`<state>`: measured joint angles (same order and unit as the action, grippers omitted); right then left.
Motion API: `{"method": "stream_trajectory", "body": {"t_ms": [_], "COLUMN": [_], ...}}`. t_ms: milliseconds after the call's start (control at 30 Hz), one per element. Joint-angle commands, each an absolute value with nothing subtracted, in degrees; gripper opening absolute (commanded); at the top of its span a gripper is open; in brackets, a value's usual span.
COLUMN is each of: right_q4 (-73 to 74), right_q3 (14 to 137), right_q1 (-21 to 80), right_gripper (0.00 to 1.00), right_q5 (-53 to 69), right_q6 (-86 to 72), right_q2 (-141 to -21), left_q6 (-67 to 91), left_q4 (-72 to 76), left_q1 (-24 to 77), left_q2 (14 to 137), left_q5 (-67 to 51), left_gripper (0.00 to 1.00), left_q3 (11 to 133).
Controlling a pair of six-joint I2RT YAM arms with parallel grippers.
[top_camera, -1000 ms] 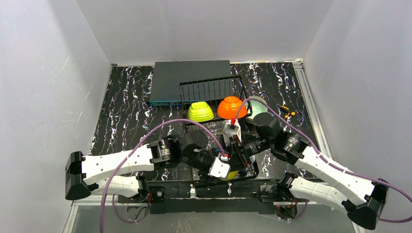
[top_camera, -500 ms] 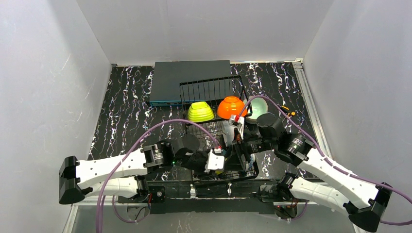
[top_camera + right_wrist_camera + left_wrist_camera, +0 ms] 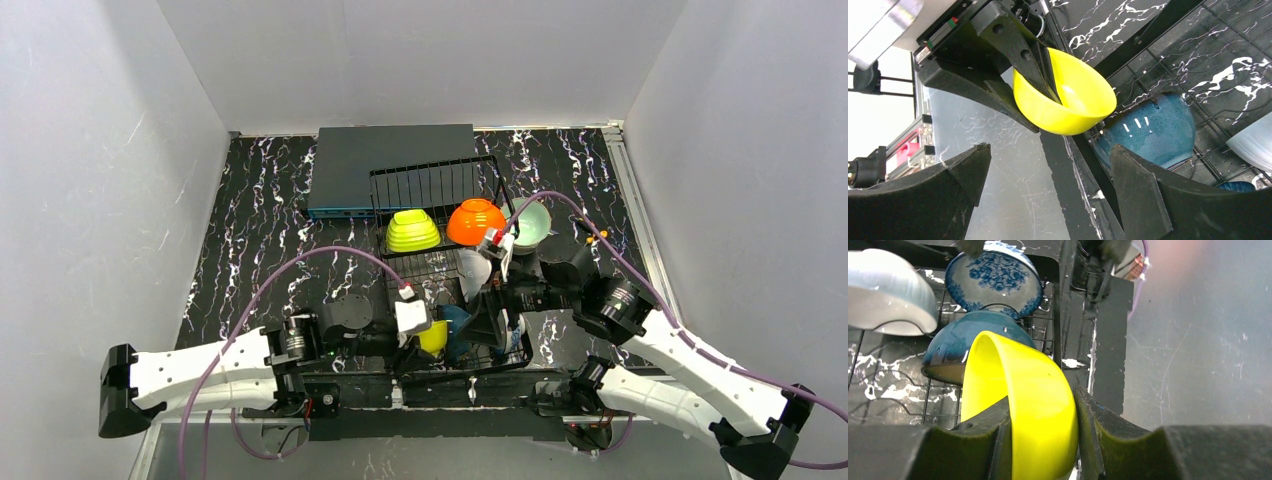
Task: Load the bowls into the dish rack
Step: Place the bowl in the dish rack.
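My left gripper (image 3: 1043, 397) is shut on the wall of a yellow bowl (image 3: 1033, 410), one finger inside and one outside, holding it on edge over the near end of the dish rack (image 3: 430, 180). Facing that bowl (image 3: 1068, 100), my right gripper (image 3: 1049, 150) stands open with nothing between its fingers. A teal bowl (image 3: 955, 347), a blue-white patterned bowl (image 3: 995, 280) and a white bowl (image 3: 885, 295) lie in the rack's lower tier. Lime green (image 3: 413, 231) and orange bowls sit along the raised back tier, and a mint bowl stands right of the rack.
A flat dark grey box (image 3: 390, 165) lies behind the rack. A small orange and black item (image 3: 592, 237) rests right of the rack near the metal rail (image 3: 640, 230). White walls close in the marbled black table on three sides.
My right gripper has opened, let go of the yellow bowl and moved toward the far end of the rack. My left gripper has closed on the bowl and moved left with it, the left arm pulling back.
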<state>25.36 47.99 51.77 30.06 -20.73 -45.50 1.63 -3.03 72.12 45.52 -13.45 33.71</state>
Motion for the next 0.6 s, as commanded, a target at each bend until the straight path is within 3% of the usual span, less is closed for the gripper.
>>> {"method": "stream_trajectory", "body": {"t_ms": [0,567], "right_q4": [24.2,23.9], "right_q3": [51.0,50.2], "right_q1": [51.7,51.7], "right_gripper": [0.96,0.97], "right_q5": [26.3,25.2], "right_q6": [-20.0,-20.1], "right_q2": [-43.8,-43.8], "left_q6": [13.6,52.4], "left_q4": [2.7,3.8], "left_q1": [72.1,72.3], "left_q2": [42.1,40.3], "left_q5": [-5.6,23.2], "left_gripper": [0.00,0.00], "left_q3": [31.3,24.8]}}
